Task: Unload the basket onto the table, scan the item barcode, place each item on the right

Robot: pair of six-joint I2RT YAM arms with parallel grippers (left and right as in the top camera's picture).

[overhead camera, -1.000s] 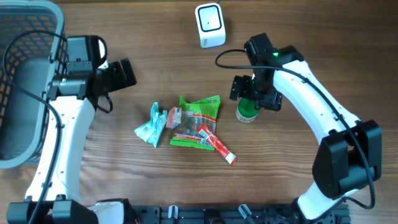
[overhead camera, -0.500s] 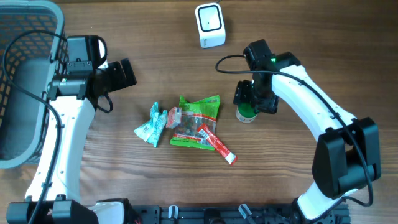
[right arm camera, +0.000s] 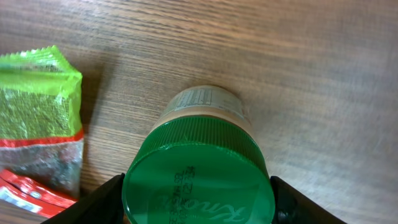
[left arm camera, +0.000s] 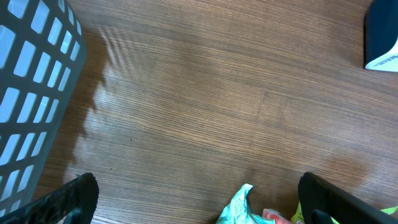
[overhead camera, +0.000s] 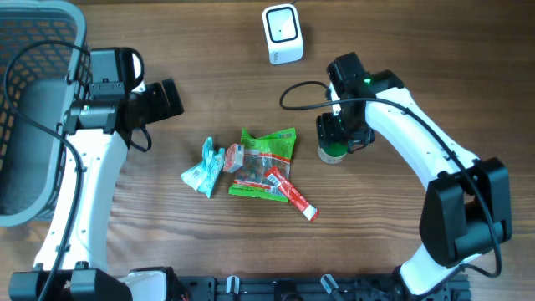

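A small jar with a green screw lid (right arm camera: 199, 180) stands upright on the wooden table, right of the snack packets. My right gripper (right arm camera: 198, 202) reaches down over it, one black finger pressed against each side of the lid. From overhead the jar (overhead camera: 331, 152) shows just below that gripper (overhead camera: 336, 138). The white barcode scanner (overhead camera: 282, 33) sits at the far edge of the table, apart from the jar. My left gripper (left arm camera: 199, 202) hangs open over bare wood at the left, holding nothing.
A green packet (overhead camera: 266, 159), a teal packet (overhead camera: 203, 167) and a red sachet (overhead camera: 294, 194) lie together in the middle. A grey basket (overhead camera: 33, 109) stands at the far left. The green packet (right arm camera: 37, 106) lies close to the jar's left.
My right gripper has come down over the jar and its fingers have closed in on the lid. The left arm has stayed where it was.
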